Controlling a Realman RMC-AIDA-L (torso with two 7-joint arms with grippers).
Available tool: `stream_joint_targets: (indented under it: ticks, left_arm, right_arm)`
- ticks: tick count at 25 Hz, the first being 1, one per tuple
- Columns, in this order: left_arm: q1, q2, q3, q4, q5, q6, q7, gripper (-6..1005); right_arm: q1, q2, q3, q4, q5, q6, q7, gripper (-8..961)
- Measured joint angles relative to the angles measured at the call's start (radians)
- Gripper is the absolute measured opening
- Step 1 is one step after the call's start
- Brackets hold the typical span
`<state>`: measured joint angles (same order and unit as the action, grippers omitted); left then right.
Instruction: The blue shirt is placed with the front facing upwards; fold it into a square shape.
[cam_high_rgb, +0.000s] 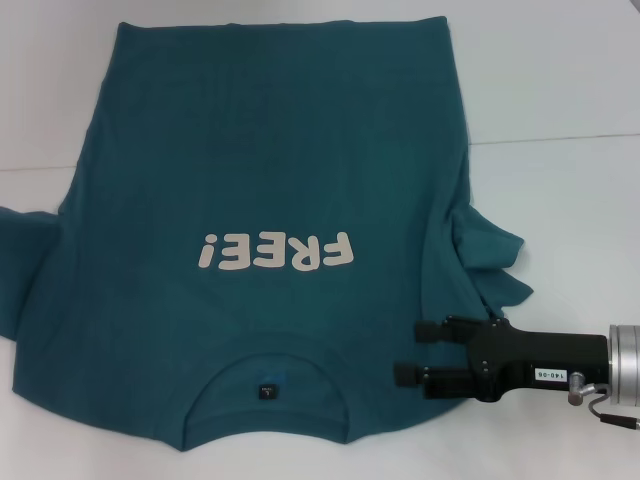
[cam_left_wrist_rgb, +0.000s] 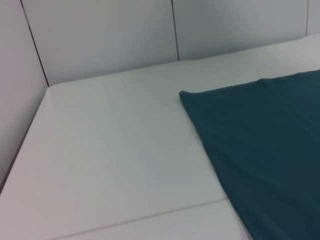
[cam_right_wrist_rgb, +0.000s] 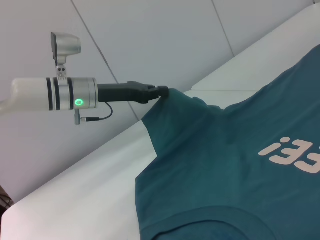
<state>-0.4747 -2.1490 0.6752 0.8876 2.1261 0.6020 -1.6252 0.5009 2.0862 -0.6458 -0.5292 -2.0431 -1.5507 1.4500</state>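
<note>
Partly off-frame, the left hand (cam_right_wrist_rgb: 162, 91) pinches the shirt (cam_high_rgb: 260, 180)'s sleeve; the right hand (cam_high_rgb: 412, 352) sits spread beside the collar.

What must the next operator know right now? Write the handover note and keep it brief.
Left gripper: shut on the blue shirt, pinching the sleeve on the robot's left and holding that fabric raised off the table.
Right gripper: open, at the shirt's edge near the collar on the robot's right, gripping nothing.
Shirt: front up, lettering showing, collar nearest the robot, the other sleeve bunched.
Done: no fold visible yet.
Left: probably fold both sides in, then fold to a square.
</note>
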Motion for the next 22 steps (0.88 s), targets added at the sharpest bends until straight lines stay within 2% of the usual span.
stream_joint_targets:
  ticks: [22]
  left_arm:
    - [0.001, -0.012, 0.03, 0.044, 0.0, 0.015, -0.02, 0]
  right_arm:
    - [0.002, 0.0, 0.0, 0.0, 0.0, 0.0, -0.005, 919]
